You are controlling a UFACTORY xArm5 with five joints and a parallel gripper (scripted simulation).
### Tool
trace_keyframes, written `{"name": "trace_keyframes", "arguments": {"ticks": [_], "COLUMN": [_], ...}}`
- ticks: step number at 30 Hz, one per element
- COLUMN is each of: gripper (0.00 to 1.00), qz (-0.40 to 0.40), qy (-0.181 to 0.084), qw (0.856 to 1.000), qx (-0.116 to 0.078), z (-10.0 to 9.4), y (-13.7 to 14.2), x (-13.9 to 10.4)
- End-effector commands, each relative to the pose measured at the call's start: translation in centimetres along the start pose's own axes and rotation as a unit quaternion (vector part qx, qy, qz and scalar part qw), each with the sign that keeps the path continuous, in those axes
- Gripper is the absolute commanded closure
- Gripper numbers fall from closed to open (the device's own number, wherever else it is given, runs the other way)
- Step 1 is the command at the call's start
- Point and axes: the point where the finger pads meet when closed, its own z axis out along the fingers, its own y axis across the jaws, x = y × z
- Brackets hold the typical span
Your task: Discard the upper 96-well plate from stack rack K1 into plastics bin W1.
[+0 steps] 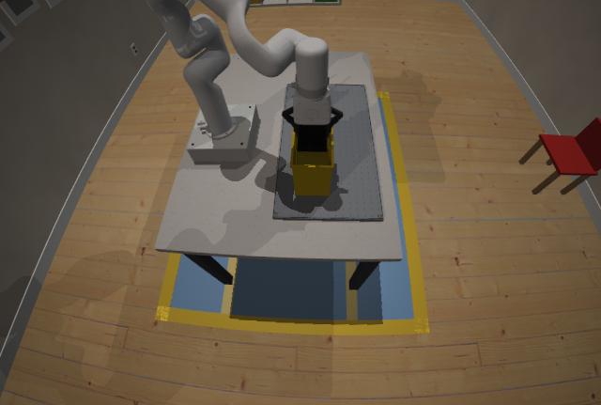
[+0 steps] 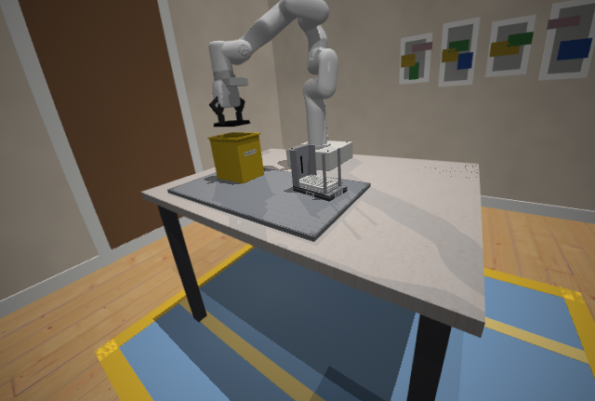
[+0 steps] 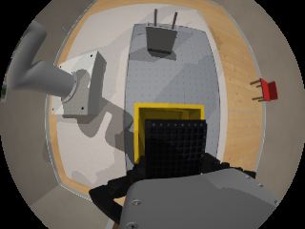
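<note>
My gripper (image 1: 312, 130) (image 2: 231, 121) (image 3: 174, 164) is shut on a black 96-well plate (image 1: 312, 141) (image 2: 232, 123) (image 3: 175, 143), held about level a little above the yellow bin W1 (image 1: 312, 181) (image 2: 237, 160) (image 3: 169, 106). The bin stands upright. In the wrist view the plate covers much of its opening, with its right edge close to the bin's right rim. The stack rack K1 (image 2: 302, 161) (image 3: 160, 38) stands apart from the bin and holds one white lower plate (image 2: 318, 181). The arm hides K1 in the top view.
Bin and rack stand on a grey perforated board (image 1: 356, 187) (image 2: 269, 208) (image 3: 195, 72) on the pale table (image 1: 218, 225) (image 2: 408, 223). The arm's base block (image 1: 218, 151) (image 2: 338, 158) (image 3: 91, 97) stands beside the board. K1 has a tall grey wall and upright posts.
</note>
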Motion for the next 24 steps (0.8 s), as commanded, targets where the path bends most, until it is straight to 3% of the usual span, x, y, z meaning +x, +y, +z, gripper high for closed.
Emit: {"name": "trace_keyframes", "arguments": {"ticks": [1, 16, 24], "gripper": [1.0, 1.0, 1.0], "qz": [0.0, 0.0, 0.0], "qy": [-0.001, -0.001, -0.001], "qw": [1.0, 1.0, 1.0], "qx": [-0.002, -0.002, -0.002], "z": [-0.1, 1.7, 1.7], "y": [0.1, 0.1, 0.1], "x": [0.0, 0.0, 0.0]}}
